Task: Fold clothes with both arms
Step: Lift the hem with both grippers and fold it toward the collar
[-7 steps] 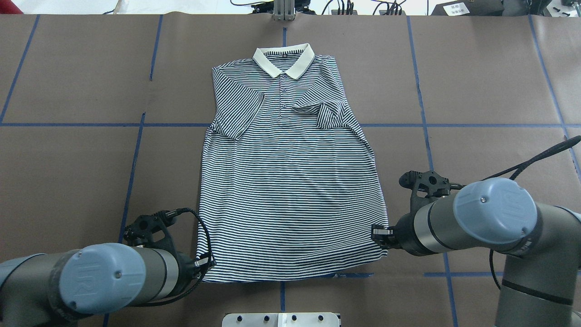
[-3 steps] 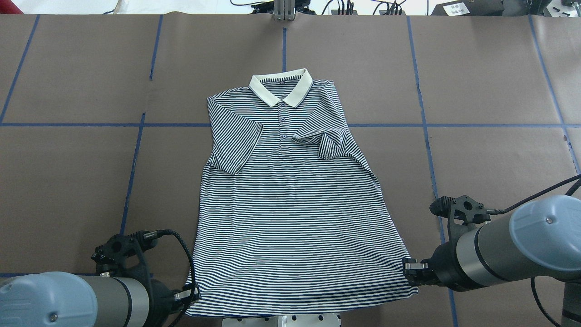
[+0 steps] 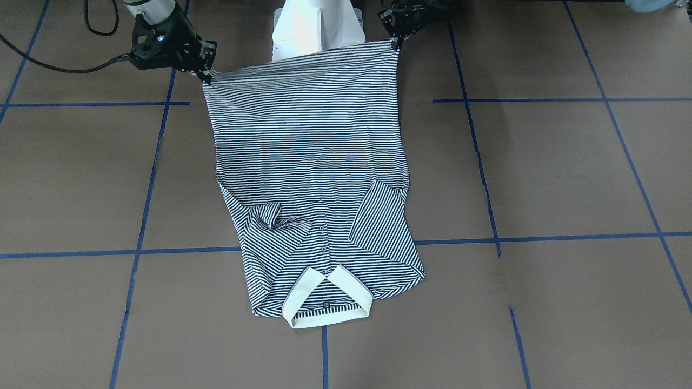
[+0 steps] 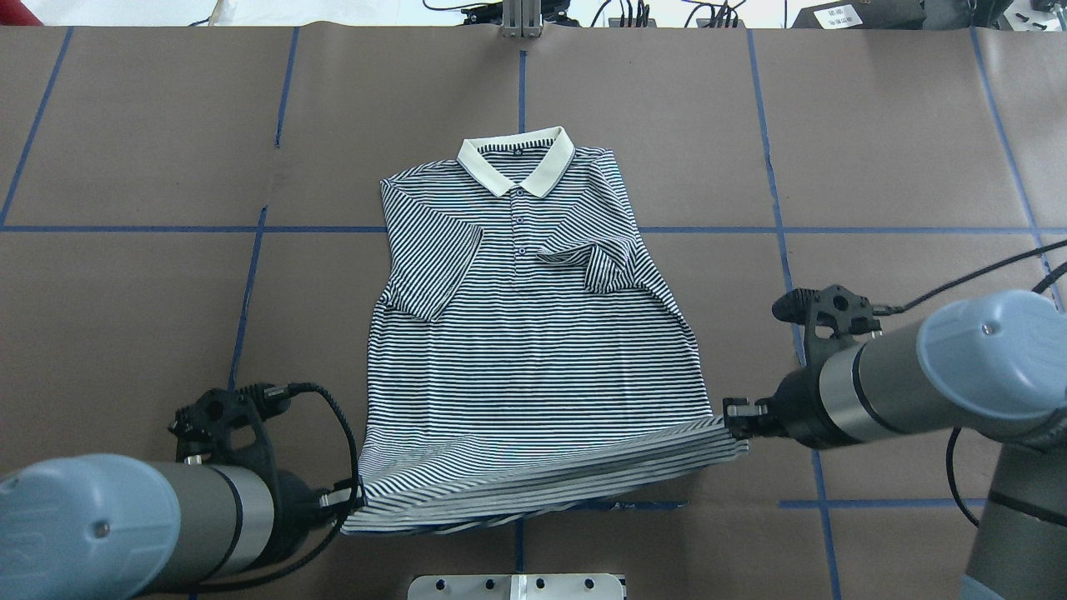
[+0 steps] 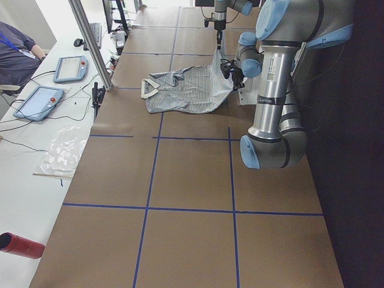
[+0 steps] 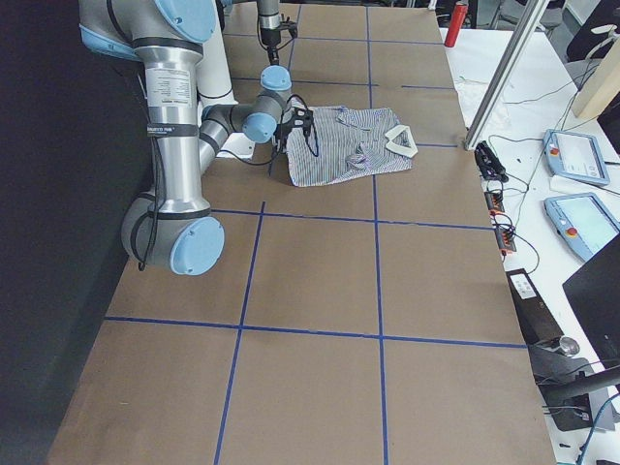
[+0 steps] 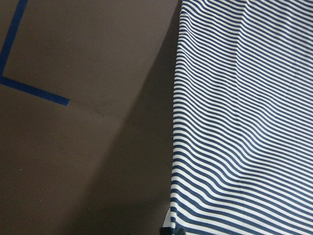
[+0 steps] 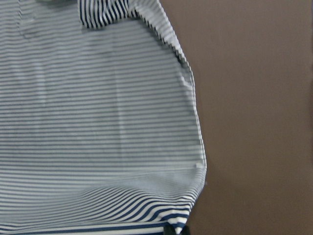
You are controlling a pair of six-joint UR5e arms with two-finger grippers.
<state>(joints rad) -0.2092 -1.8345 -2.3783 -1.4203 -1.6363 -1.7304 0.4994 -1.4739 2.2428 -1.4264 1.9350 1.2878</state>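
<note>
Nearest the robot, we see two grey arms with pale blue joint caps, one per side. The left arm [image 4: 125, 525] ends in the left gripper [image 4: 343, 498], pinched shut on the near left corner of the hem [image 4: 542, 475]. The right arm [image 4: 917, 375] ends in the right gripper [image 4: 735, 418], likewise clamped on the near right corner. Between them the hem is held raised off the table [image 4: 133, 333], stretched into a slightly sagging band.

The hem belongs to one polo shirt [image 4: 533, 350] with thin navy and white stripes. It lies front up in the middle of the brown table, across blue tape lines [image 4: 250, 292], its far part resting flat. Farther along, two short sleeves are turned inward over the chest: the left sleeve [image 4: 433, 262] lies flat, and the right sleeve [image 4: 600, 262] is bunched and creased. Farthest of all is one cream collar [image 4: 517, 162].

We judge the shirt to be light, soft and limp, with no stiffness of its own. It will drape and droop wherever it is unsupported. The two hem corners look like the right holds for carrying the near edge toward the collar. Thin knit could slip from a narrow pinch, so both arms would need to travel evenly.

We count one shirt, two arms, two grippers, two sleeves and one collar.
</note>
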